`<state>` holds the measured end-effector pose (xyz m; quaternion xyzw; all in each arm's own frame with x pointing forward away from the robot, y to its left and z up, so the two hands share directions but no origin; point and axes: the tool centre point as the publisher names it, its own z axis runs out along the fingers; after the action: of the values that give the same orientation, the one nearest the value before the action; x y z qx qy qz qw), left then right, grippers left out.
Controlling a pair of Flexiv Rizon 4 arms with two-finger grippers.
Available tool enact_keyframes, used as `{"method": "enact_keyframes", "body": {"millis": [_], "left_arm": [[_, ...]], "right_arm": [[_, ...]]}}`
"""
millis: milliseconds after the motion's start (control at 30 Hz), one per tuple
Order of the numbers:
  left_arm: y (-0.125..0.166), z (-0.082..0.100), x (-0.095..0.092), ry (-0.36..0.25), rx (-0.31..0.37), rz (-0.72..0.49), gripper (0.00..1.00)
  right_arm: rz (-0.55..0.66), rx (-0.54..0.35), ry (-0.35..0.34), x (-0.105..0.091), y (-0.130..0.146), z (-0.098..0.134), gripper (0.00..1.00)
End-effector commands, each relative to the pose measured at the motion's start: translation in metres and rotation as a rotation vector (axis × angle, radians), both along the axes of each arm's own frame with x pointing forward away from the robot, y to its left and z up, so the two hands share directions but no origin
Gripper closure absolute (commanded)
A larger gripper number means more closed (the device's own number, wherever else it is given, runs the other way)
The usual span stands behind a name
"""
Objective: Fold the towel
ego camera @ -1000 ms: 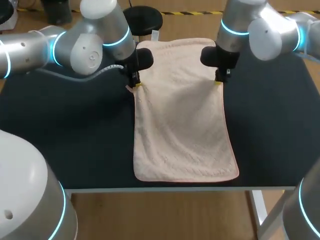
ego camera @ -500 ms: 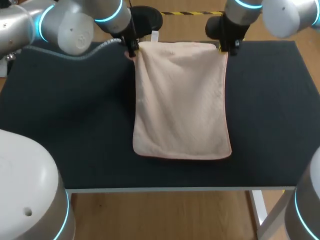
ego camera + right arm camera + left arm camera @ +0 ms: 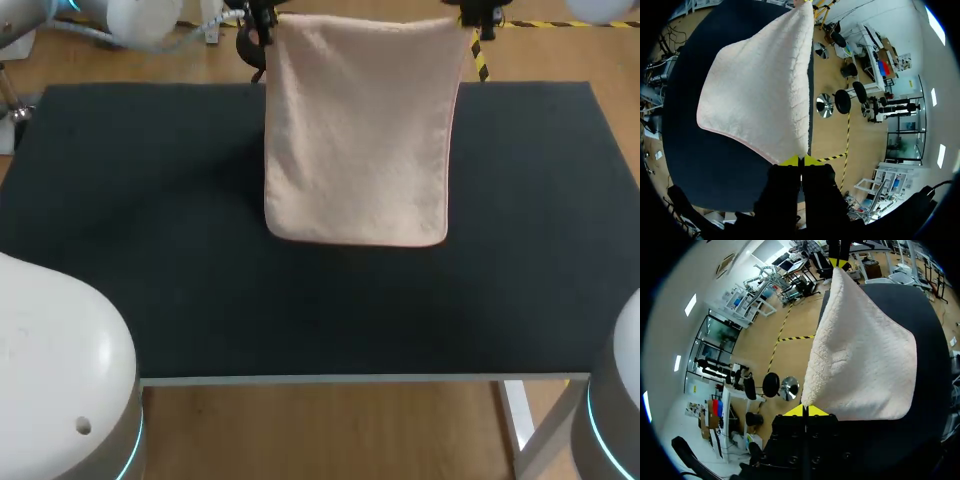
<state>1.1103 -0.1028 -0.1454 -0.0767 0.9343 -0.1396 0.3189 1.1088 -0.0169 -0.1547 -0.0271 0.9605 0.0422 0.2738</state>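
a: how far along with folding the pale pink fluffy rectangular towel (image 3: 355,130)?

b: partway at most, judging from here. lifted by its two upper corners and hanging as a smooth sheet over the far half of the black rectangular table (image 3: 150,250), lower hem down near the middle; cannot tell whether touching the top. cannot tell either whether already doubled once. nothing laid flat and released, so left to do: lower, bring edge to edge, smooth, let go.

a: and the arms?

b: both raised high near the far edge, level and well apart, stretching the top hem taut between them. left pincer (image 3: 805,410) clamped narrow on the left upper corner, right pincer (image 3: 800,161) clamped narrow on the right one.
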Motion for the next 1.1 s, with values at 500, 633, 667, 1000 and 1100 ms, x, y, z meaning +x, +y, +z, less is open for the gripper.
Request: {"method": "enact_keyframes", "body": {"millis": [500,633,667,1000,1100], "left_arm": [[-0.005,0.081,0.095,-0.219,-0.054,0.157,1.0],[-0.004,0.1,0.121,-0.275,-0.077,0.175,1.0],[-0.004,0.104,0.127,-0.286,-0.083,0.182,1.0],[0.0,0.096,0.128,-0.302,-0.097,0.189,1.0],[0.004,0.082,0.11,-0.272,-0.084,0.19,1.0]], "right_arm": [[0.017,-0.012,-0.194,0.091,0.015,0.088,1.0],[0.016,0.002,-0.248,0.115,0.017,0.106,1.0],[0.017,0.015,-0.254,0.121,0.017,0.11,1.0],[0.061,0.017,-0.277,0.136,0.028,0.101,1.0],[0.082,0.022,-0.253,0.124,0.031,0.09,1.0]]}}
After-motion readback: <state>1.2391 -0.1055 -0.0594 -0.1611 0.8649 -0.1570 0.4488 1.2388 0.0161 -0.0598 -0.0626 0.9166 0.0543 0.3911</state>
